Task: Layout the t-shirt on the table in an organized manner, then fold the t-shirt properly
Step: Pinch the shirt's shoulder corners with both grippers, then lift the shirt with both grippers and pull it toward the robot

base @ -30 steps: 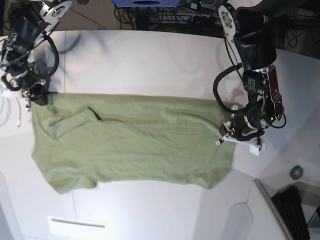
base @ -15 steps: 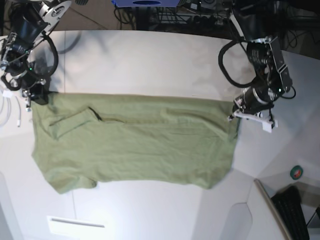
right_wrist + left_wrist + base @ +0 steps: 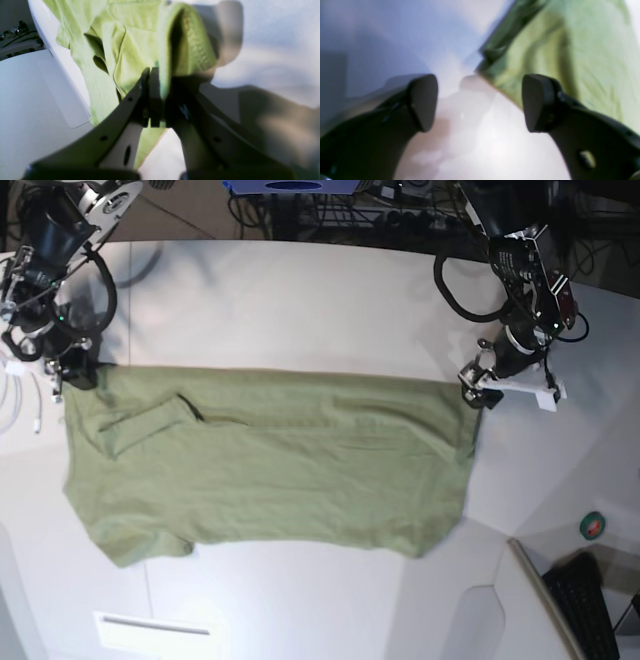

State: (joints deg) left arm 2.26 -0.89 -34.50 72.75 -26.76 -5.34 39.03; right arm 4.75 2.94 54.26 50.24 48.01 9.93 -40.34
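You are in the laying-out step: the t-shirt (image 3: 270,460) lies spread on the table (image 3: 300,300). Your right gripper (image 3: 160,100) is clenched on one corner; your left gripper (image 3: 480,102) stands released, empty, beside the opposite corner. Next, I think, you must choose fold grips.

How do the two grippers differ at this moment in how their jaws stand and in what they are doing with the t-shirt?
The left gripper has its jaws wide apart with nothing between them; the right gripper is pinched shut on a fold of the t-shirt.
The left gripper sits at the shirt's corner without gripping it; the right one holds the opposite end.
Both are at the shirt's far edge on the table.
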